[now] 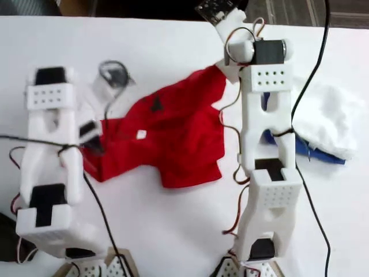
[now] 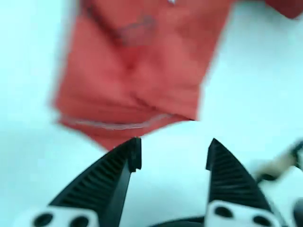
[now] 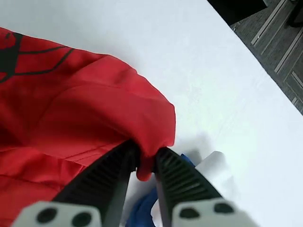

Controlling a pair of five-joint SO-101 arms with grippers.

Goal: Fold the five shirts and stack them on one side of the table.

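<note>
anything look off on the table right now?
The red shirt lies rumpled and skewed, one edge bunched in the right claw; the left claw is open just short of it. The white shirt sits lumpy on the blue shirt, not squared.

No words, numbers or signs can be read anywhere. The red shirt (image 1: pixel 173 133) carries a white tag (image 1: pixel 141 134) near its middle, too small to make out. At about 1 o'clock from the tag is a dark print (image 1: pixel 155 104), which in the right wrist view shows as thin black lines (image 3: pixel 28 59) rather than letters.
</note>
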